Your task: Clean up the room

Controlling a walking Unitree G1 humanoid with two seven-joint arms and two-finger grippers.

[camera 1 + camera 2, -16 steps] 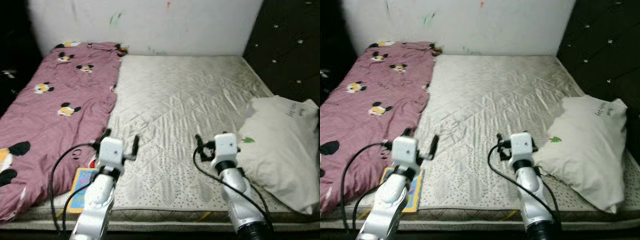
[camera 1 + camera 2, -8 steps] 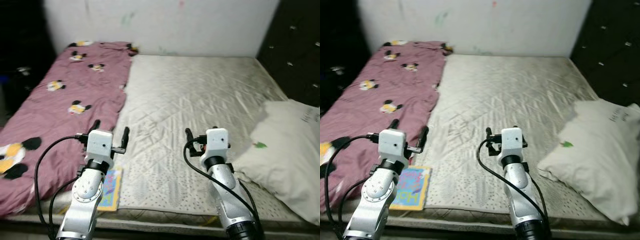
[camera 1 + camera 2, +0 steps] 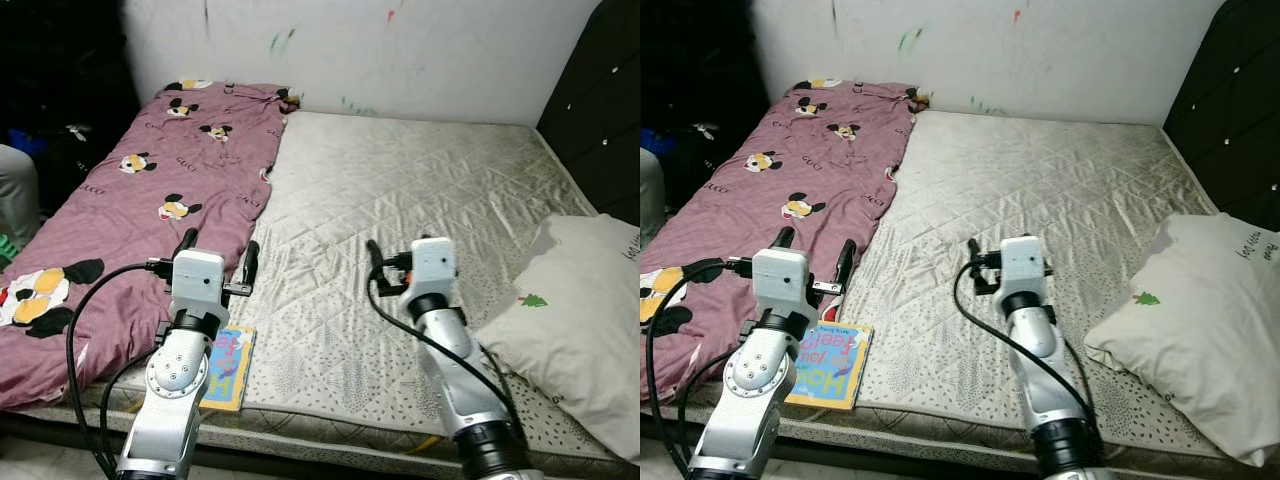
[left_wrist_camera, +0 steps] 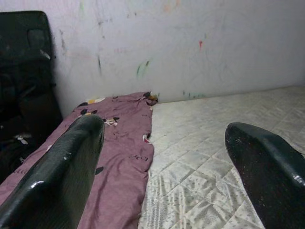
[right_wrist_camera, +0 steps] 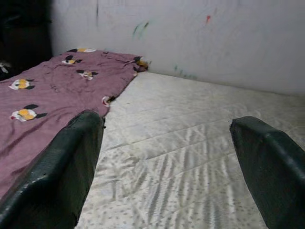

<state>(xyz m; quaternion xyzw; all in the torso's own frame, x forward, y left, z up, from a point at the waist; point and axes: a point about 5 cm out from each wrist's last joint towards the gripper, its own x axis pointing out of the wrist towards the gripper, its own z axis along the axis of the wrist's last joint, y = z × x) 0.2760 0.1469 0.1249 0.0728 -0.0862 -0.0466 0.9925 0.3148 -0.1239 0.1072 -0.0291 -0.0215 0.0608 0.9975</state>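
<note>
Head views, L to R: pink blanket (image 3: 130, 215) on mattress (image 3: 400, 200); book (image 3: 830, 365) at near edge under our left gripper (image 3: 215, 262), spread wide, empty; right gripper (image 5: 167, 167) likewise; pillow (image 3: 585, 310). Step: approach. Next: keep both grippers raised, we judge.

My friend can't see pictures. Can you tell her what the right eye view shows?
Two open robot grippers, left gripper and right gripper, hover over a bare mattress. A pink cartoon blanket and colourful book lie left, a white pillow right.
</note>
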